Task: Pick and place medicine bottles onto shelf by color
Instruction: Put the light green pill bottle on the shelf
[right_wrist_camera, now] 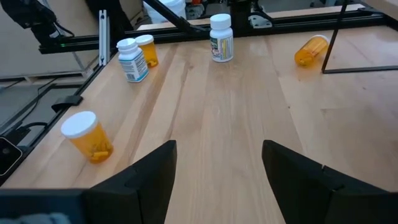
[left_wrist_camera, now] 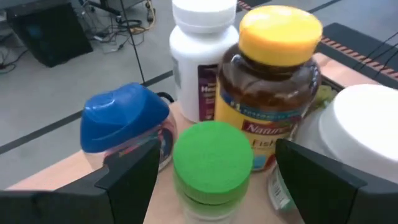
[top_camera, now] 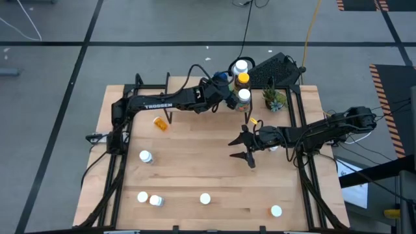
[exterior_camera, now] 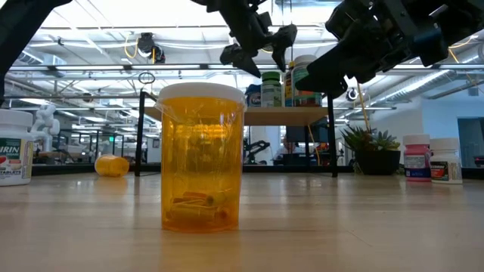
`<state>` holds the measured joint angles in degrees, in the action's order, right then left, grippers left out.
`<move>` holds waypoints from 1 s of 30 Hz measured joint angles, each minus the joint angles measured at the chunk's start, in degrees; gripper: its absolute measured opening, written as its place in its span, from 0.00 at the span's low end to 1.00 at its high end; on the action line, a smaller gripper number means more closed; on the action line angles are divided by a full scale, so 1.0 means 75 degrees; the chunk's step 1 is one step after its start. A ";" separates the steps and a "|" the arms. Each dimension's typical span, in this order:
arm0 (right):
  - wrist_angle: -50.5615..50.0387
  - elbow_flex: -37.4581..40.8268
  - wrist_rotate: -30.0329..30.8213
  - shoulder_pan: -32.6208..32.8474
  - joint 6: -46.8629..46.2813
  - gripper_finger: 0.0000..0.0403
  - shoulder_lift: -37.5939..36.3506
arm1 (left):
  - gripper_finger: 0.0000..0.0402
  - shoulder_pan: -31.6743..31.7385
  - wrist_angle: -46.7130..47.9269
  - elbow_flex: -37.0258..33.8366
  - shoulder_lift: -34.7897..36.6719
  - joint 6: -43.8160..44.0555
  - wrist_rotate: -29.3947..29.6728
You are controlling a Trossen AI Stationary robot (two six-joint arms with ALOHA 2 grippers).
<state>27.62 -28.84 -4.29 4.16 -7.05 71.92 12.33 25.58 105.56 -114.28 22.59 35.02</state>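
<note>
Several medicine bottles stand on the shelf [exterior_camera: 302,115]: a blue-capped one [left_wrist_camera: 124,121], a white one [left_wrist_camera: 202,56], an amber one with a yellow cap [left_wrist_camera: 273,93], a white-capped one [left_wrist_camera: 364,134] and a green-capped one [left_wrist_camera: 211,162]. My left gripper [left_wrist_camera: 211,180] is open over the shelf [top_camera: 229,97], one finger on either side of the green-capped bottle and clear of it. My right gripper [top_camera: 248,146] hangs open above the table's middle right, with nothing between its fingers [right_wrist_camera: 217,168]. More bottles stand on the tabletop, and an orange one [top_camera: 159,122] lies on its side.
Loose bottles stand near the table's front and left [top_camera: 145,156] [top_camera: 142,196] [top_camera: 156,200] [top_camera: 205,198] [top_camera: 276,210]. A potted plant [top_camera: 274,99] stands beside the shelf's right end, and two bottles [exterior_camera: 429,159] stand at the table's right. A black object [top_camera: 276,68] lies behind the table.
</note>
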 joint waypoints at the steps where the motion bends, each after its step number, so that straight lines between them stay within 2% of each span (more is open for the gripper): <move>1: 0.0000 0.0000 0.0000 0.0000 0.0000 0.58 0.0000 | 0.81 0.0026 -0.0029 -0.0052 0.0001 -0.0002 0.0054; 6: 0.0000 0.0000 0.0000 0.0000 0.0000 0.58 0.0000 | 0.81 0.0149 -0.0606 -0.0597 -0.0014 0.0035 0.0135; 10: -0.0001 0.0000 0.0000 0.0000 0.0029 0.58 0.0000 | 0.79 0.0161 -0.0900 -0.0612 0.0000 -0.0118 0.0115; 21: -0.0077 0.0003 0.0000 0.0000 0.0056 0.58 0.0000 | 0.51 0.0167 -0.0907 -0.0612 0.0000 -0.0395 -0.0093; 25: -0.0172 0.0003 0.0000 0.0000 0.0055 0.58 0.0000 | 0.50 0.0167 -0.0772 -0.0604 0.0037 -0.0696 -0.0188; 30: -0.0199 0.0006 -0.0002 0.0000 0.0061 0.58 0.0000 | 0.58 0.0167 -0.0308 -0.0609 0.0271 -0.1299 -0.0462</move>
<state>26.13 -28.80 -4.31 4.16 -6.59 71.92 13.58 23.27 100.99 -112.24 12.84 31.56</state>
